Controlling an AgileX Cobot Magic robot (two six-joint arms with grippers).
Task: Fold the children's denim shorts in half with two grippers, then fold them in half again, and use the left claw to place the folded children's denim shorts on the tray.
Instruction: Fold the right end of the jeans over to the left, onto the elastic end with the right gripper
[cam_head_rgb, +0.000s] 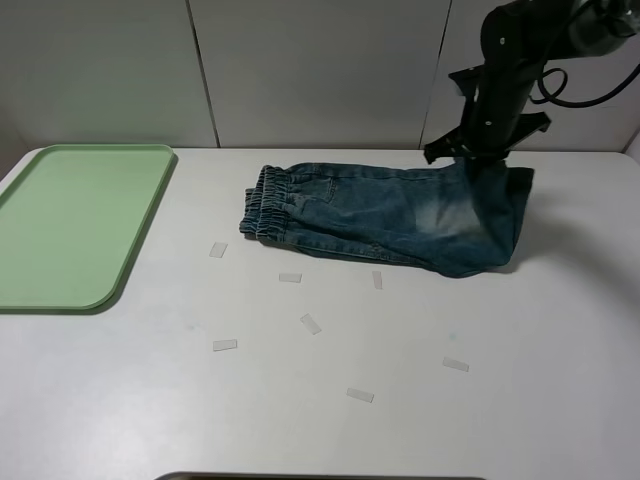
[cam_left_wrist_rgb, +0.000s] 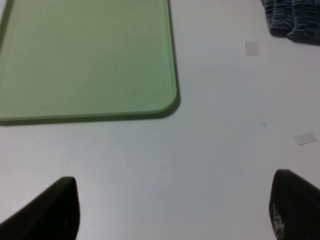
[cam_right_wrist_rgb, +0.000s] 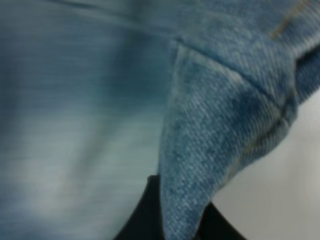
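a: where are the children's denim shorts (cam_head_rgb: 385, 220)?
b: on the white surface (cam_head_rgb: 400, 420), in the upper middle of the high frame and running toward the upper right. the gathered waistband lies flat at the left end, and the right end is raised off the surface.
a: what lifts it?
b: the right pincer (cam_head_rgb: 478, 158), at the upper right of the frame. it is clamped tight on a fold of denim at that end. its wrist view shows the cloth pinched between black fingers (cam_right_wrist_rgb: 142, 220).
a: and the left pincer (cam_left_wrist_rgb: 172, 210)?
b: spread wide, holding nothing. it does not show in the high view. its own camera shows it above bare surface, near a rounded corner of the tray (cam_left_wrist_rgb: 90, 60).
a: where does the tray sit?
b: at the left edge of the high frame, pale green, well apart from the shorts. small pale strips (cam_head_rgb: 311, 323) lie scattered on the surface below the shorts in the frame.
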